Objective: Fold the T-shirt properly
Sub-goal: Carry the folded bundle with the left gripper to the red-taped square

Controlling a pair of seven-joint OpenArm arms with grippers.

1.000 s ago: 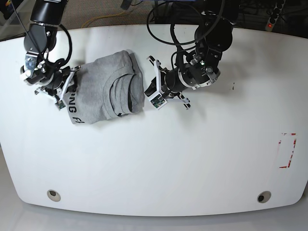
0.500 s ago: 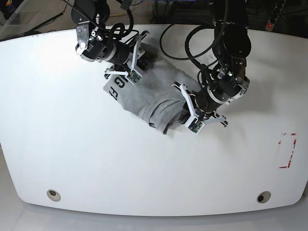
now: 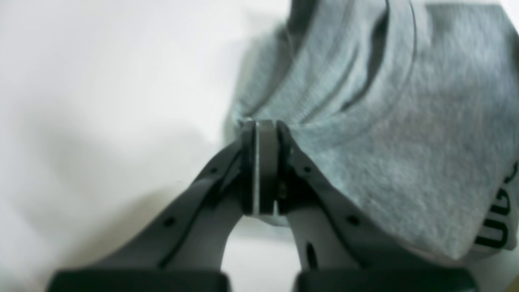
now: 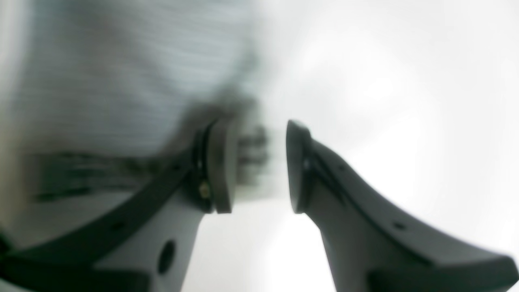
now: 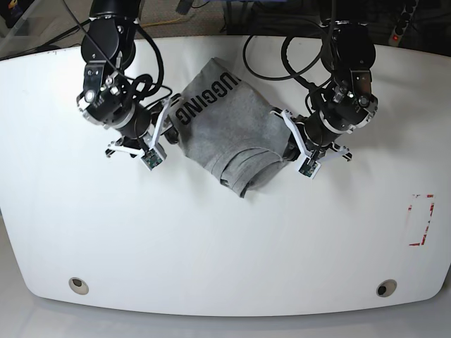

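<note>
The grey T-shirt [image 5: 225,130] is held up as a folded bundle above the white table [image 5: 225,239], its black lettering toward the back. At the bundle's right end, my left gripper [image 5: 287,146] is shut on a pinch of fabric. The left wrist view shows the pads pressed together at the left gripper [image 3: 259,125], with folds of the T-shirt [image 3: 405,142] running into the tips. My right gripper [image 5: 169,134] is at the lettered left end. Blurred in the right wrist view, the right gripper [image 4: 257,162] has its jaws partly apart around the edge of the T-shirt [image 4: 121,81].
A red-marked rectangle [image 5: 421,220] is on the table at the right. Two round holes [image 5: 79,285] [image 5: 386,287] sit near the front edge. Cables and a power strip [image 5: 403,21] lie behind the table's back edge.
The shirt has swung round with both arms, so its lettered end now points to the back. The right arm came forward and left; the left arm shifted back and right.
</note>
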